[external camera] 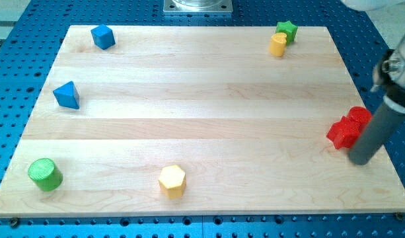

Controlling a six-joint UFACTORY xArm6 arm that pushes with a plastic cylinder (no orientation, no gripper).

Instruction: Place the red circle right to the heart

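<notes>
Yellow hexagon [172,180] nearest; my tip [361,160] beside red blocks [348,127].

- We locate the red circle [360,116] near the view's right edge of the wooden board, about mid-height. It is a short red cylinder standing on its flat end, partly hidden by the dark rod.
- We locate a second red block [342,132] touching the circle on its lower-left side. Its outline looks pointed, consistent with a star, though we cannot confirm the shape.
- We note that the circle sits to the upper right of this block, in contact.
</notes>
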